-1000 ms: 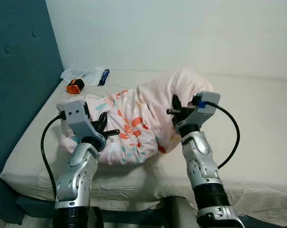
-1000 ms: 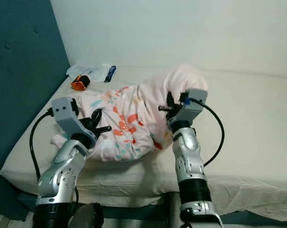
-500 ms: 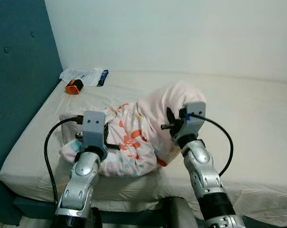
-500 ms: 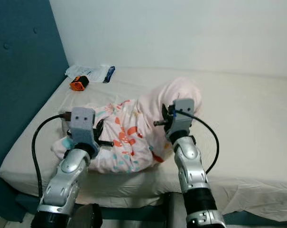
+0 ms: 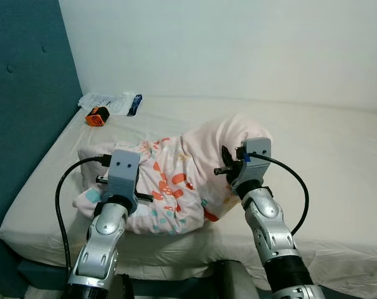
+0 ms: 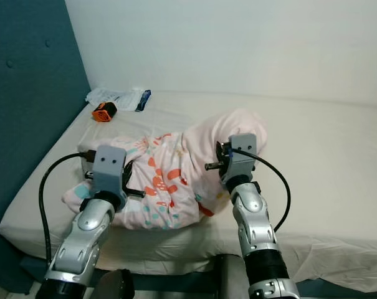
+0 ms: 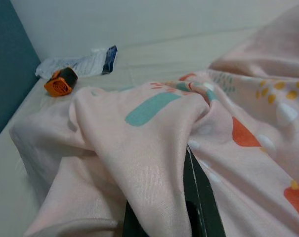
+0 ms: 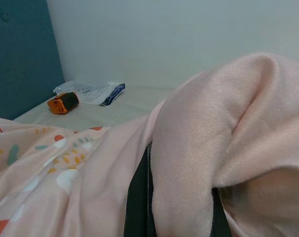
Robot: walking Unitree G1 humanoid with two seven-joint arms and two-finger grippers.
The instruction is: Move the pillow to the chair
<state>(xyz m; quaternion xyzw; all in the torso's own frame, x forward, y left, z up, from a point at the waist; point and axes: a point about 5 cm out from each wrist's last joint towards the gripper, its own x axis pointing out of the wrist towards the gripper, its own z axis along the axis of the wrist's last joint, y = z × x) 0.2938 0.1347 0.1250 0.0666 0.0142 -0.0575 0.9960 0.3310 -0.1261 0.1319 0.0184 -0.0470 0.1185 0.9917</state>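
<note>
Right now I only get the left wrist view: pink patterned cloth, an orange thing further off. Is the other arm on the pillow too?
Observer: Yes. The right gripper is dug into the plain pink end of the pillow, with a fold of cloth pinched between its fingers.
Operator: And where does my arm sit compared with that one?
Observer: The left gripper is at the opposite, patterned end, so the pillow lies between the two arms.
Operator: Is the pillow far back on the bed?
Observer: No, it sits close to the near edge of the mattress, right in front of the robot.
</note>
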